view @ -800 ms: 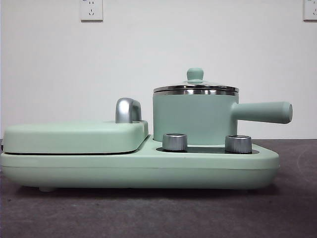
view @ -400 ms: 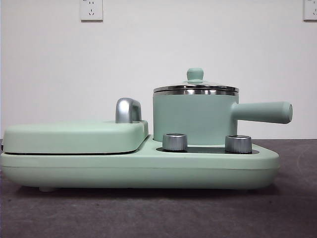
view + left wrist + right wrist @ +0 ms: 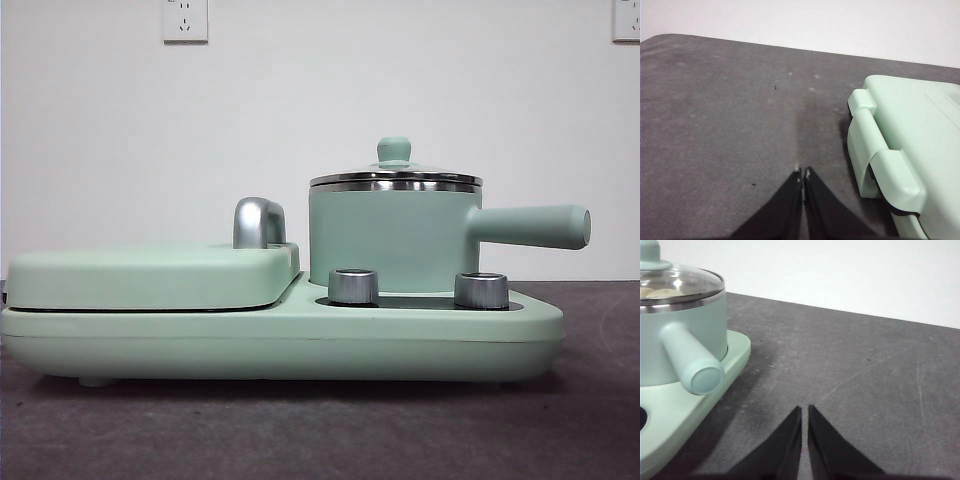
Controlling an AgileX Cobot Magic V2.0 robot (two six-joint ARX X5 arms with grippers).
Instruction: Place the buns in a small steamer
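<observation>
The small steamer (image 3: 392,235) is a mint-green pot with a steel rim and a long side handle (image 3: 530,226). It stands on the right of the green cooker base (image 3: 280,340) with its glass lid on. In the right wrist view the steamer (image 3: 682,335) shows cream-white buns (image 3: 660,292) through the lid. My right gripper (image 3: 805,410) is shut and empty over bare table beside the handle. My left gripper (image 3: 803,174) is shut and empty over the table beside the grill plate's end (image 3: 900,150).
A flat green lidded grill plate (image 3: 150,275) with a chrome handle (image 3: 258,222) fills the base's left half. Two steel knobs (image 3: 353,286) sit in front of the steamer. Dark grey table (image 3: 320,430) lies around the cooker; a white wall stands behind.
</observation>
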